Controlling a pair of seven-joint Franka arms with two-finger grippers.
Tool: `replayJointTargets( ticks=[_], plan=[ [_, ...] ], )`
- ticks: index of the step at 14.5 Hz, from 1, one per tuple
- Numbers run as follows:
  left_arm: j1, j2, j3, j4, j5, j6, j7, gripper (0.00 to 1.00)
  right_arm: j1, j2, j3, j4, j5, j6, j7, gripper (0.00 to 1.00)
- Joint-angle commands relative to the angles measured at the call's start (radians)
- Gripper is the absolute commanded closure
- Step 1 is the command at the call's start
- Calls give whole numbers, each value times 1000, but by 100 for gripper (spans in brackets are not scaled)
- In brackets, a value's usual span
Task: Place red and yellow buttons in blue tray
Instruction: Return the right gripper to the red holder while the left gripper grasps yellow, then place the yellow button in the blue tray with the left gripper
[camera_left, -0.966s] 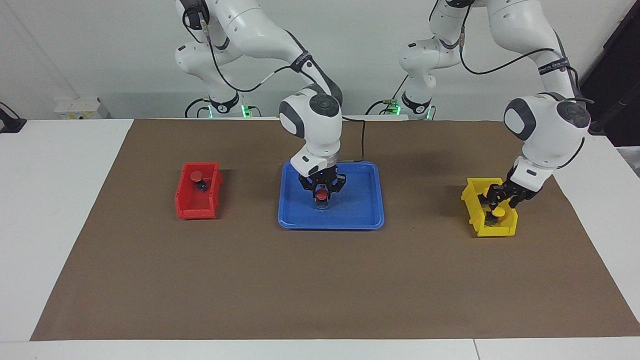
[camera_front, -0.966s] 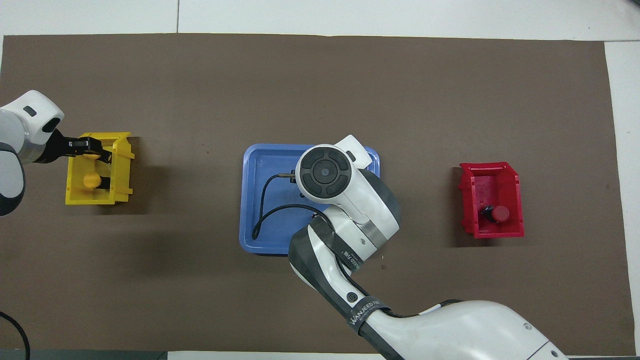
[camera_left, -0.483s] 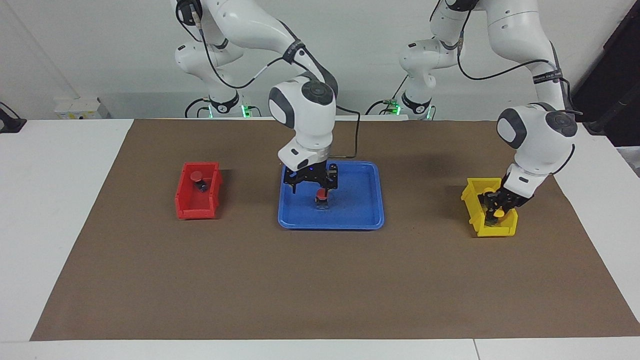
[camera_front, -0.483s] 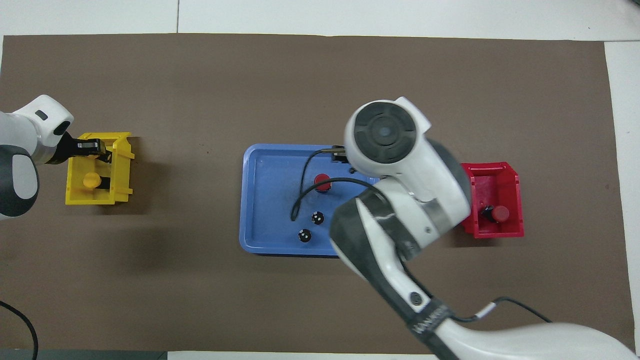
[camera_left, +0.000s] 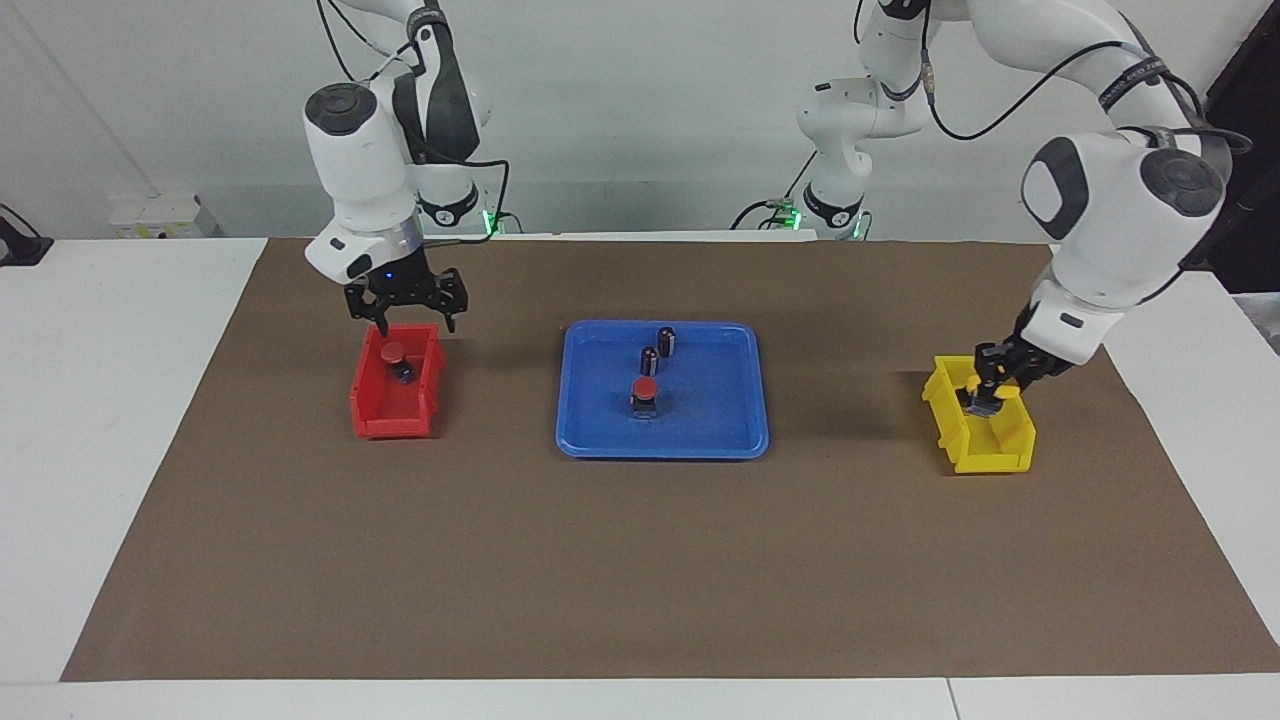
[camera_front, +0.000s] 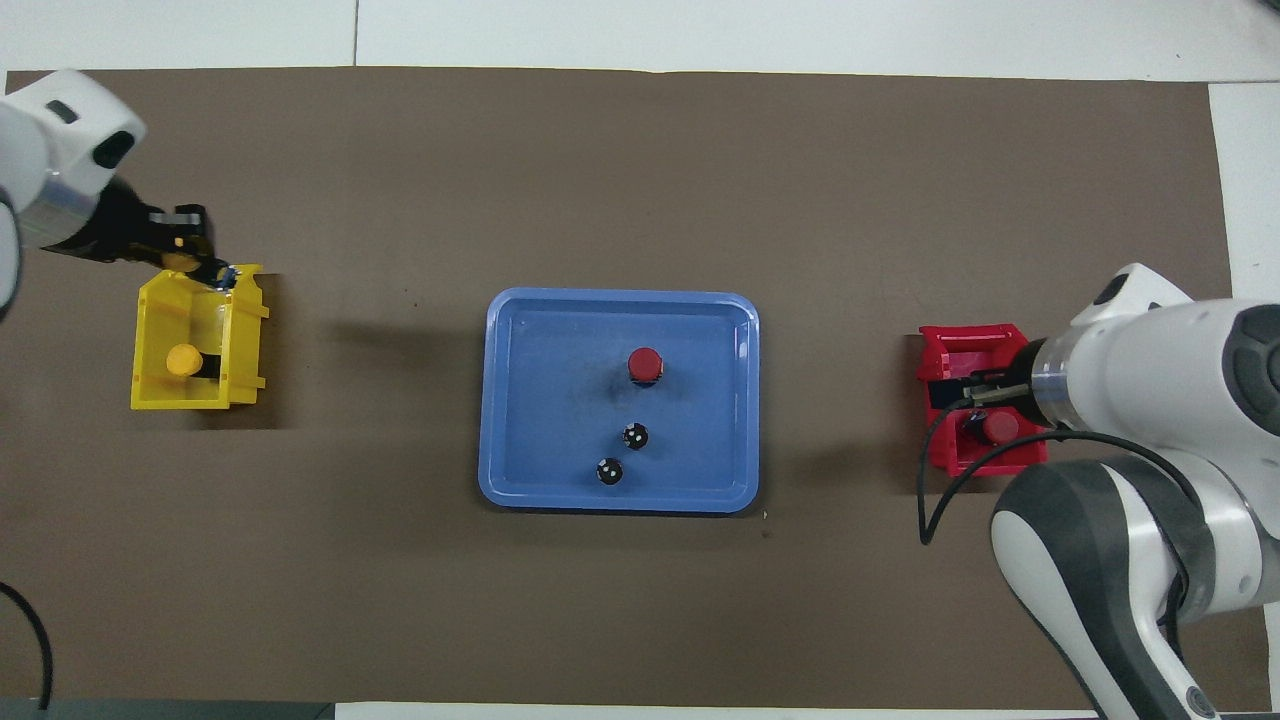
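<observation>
We take the blue tray (camera_left: 720, 425) in the middle of the brown mat (camera_left: 640, 560) as our landmark. One red button (camera_left: 645, 393) already stands upright in it, beside two dark capless cylinders (camera_left: 658, 350) that sit in the tray nearer to the robots, so we judge one of four placements done.

Toward the right arm's end of the table from the tray sits the red bin (camera_left: 395, 412), and the second red button (camera_left: 397, 355) lies inside it, untouched. The right gripper (camera_left: 406, 312) hangs over that bin's edge with its fingers spread and nothing between them; we judge it is about to go down for this button.

Toward the left arm's end from the tray sits the yellow bin (camera_front: 150, 385). The left gripper (camera_left: 990, 392) is just above the bin, closed around a yellow button (camera_front: 182, 262). The other yellow button (camera_front: 182, 360) rests in the bin.

So three buttons remain: one in hand, two in their bins.
</observation>
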Motion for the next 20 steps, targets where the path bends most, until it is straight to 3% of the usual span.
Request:
replayJointTargets(
  ticks=[1, 5, 8, 13, 14, 15, 16, 19, 20],
  plan=[
    [-198, 4, 8, -70, 7, 109, -248, 99, -78, -14, 14, -83, 25, 60, -93, 5],
    [-358, 44, 6, -128, -2, 244, -399, 99, -98, 33, 14, -106, 63, 129, -111, 12],
    [-426, 49, 6, -217, -79, 376, -417, 99, -107, 70, 14, -123, 63, 189, -104, 25],
    [-457, 96, 8, -236, -79, 418, -463, 99, -110, 60, 14, -155, 63, 195, -108, 28],
    [-457, 109, 8, -236, -79, 425, -474, 94, -110, 57, 14, -164, 63, 197, -110, 28],
    [-457, 110, 6, -234, -79, 442, -503, 56, -112, 52, 14, -169, 63, 197, -111, 29],
    [-458, 112, 8, -230, -79, 438, -535, 29, -112, 52, 14, -173, 63, 197, -113, 32],
    [-455, 87, 12, -198, -68, 339, -529, 0, -112, 50, 14, -175, 63, 197, -128, 47],
    [-445, 54, 14, -162, -59, 244, -523, 0, -113, 50, 14, -176, 63, 197, -134, 52]
  ],
)
